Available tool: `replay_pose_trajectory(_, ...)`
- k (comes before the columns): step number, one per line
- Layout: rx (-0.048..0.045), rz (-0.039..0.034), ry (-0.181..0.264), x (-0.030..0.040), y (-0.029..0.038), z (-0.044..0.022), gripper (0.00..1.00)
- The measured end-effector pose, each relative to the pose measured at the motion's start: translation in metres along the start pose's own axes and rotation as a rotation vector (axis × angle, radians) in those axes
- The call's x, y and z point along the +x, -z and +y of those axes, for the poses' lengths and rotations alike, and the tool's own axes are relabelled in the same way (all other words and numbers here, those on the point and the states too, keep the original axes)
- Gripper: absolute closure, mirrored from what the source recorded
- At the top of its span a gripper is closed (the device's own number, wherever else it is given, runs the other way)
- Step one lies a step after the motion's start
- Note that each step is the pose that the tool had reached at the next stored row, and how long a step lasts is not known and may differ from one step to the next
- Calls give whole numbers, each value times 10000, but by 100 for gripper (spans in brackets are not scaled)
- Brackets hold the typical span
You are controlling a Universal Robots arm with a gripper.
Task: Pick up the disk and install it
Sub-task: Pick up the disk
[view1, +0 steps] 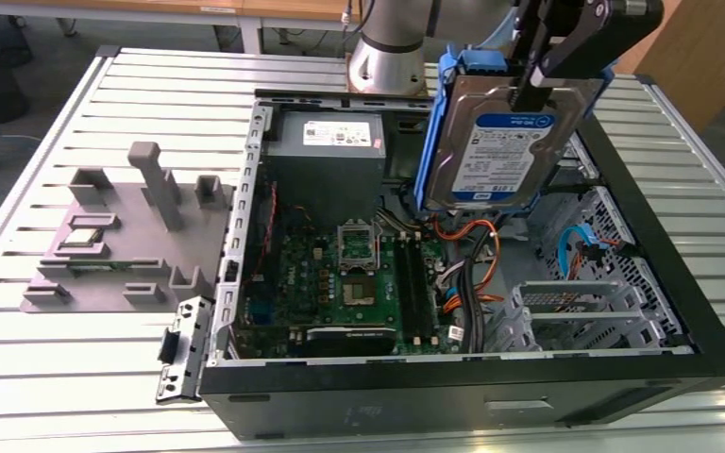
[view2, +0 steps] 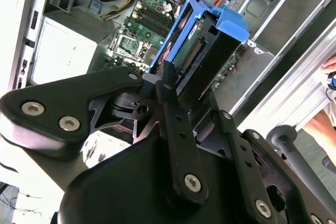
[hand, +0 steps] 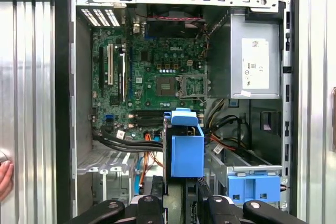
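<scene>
My gripper (view1: 542,80) is shut on the disk (view1: 498,142), a silver hard drive with a white-and-blue label in a blue carrier bracket. It hangs nearly upright in the air above the open computer case (view1: 665,245), over the case's back right part in the exterior view. In the second wrist view the black fingers (view2: 167,80) clamp the disk (view2: 197,45) on its two flat faces, connector edge towards the camera. In the first wrist view the disk (hand: 185,145) shows edge-on above the motherboard (hand: 157,72), with the gripper (hand: 177,187) below it.
Inside the case lie the motherboard (view1: 362,274), a grey power-supply box (view1: 325,137), orange and blue cables (view1: 476,236) and a metal drive cage (view1: 589,302). A lone blue bracket (hand: 254,187) sits in the case. A grey fixture (view1: 124,236) stands at the exterior view's left. A hand (hand: 4,177) is nearby.
</scene>
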State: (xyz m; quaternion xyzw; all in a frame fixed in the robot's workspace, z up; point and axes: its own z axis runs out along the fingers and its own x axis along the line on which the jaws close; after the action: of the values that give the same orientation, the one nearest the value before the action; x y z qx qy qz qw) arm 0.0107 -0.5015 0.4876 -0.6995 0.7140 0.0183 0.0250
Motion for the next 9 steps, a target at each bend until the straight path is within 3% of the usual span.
replay_pose_trajectory(9,0,1,0,80,4,-2,65)
